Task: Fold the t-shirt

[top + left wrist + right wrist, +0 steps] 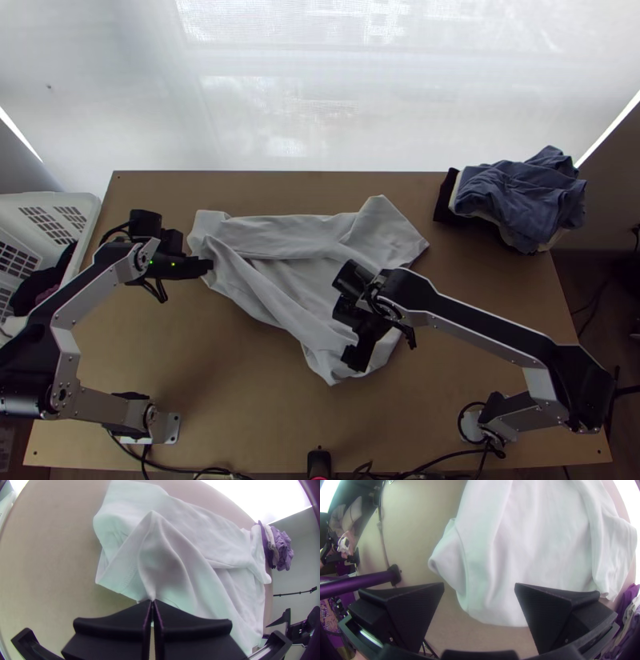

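Note:
The light grey t-shirt [280,280] lies partly folded and creased across the middle of the table. At its left end my left gripper [206,267] is at the cloth's edge; in the left wrist view the left gripper [152,602] is shut on a raised pinch of the t-shirt [173,570]. Over the shirt's near right part stands my right gripper [352,362]. In the right wrist view the right gripper [479,586] is open wide, the t-shirt [533,546] lying below and beyond it, with no cloth pinched.
A pile of dark and blue clothes [520,196] sits at the table's far right corner. Beside the left edge stands a white basket [88,216] with dark cloth inside. Cables run along the near edge, by a small black device [318,462].

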Robot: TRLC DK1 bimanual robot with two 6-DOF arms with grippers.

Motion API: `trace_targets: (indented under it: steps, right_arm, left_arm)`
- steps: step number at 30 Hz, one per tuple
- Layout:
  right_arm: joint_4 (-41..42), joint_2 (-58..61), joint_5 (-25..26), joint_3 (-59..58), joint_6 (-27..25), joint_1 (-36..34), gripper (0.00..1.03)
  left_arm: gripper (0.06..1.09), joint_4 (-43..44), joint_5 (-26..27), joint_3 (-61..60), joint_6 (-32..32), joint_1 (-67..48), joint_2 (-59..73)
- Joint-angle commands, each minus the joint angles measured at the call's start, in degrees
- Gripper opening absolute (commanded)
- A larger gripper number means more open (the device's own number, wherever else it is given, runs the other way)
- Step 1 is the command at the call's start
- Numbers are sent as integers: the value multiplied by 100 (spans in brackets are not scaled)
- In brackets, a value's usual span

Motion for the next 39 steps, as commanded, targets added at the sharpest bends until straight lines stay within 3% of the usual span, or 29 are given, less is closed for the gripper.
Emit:
trace_targets:
  steps: [1,12,23,31,39]
  right_arm:
    - [-44,-34,1,74,-101,329,98]
    - [-79,450,-78,426,-418,1436,98]
    - [9,1566,-447,1691,-418,1542,98]
    - [35,1935,-473,1981,-409,1700,98]
    - [264,2322,-456,1911,-462,1357,98]
  left_arm:
    - [9,-165,93,-299,-60,50,-776]
    - [9,-341,154,-474,-122,357,-1479]
    - [9,-271,251,-677,-175,428,-1471]
    - [9,-209,339,-791,-122,568,-1409]
    - [9,-183,427,-887,-69,674,-1400]
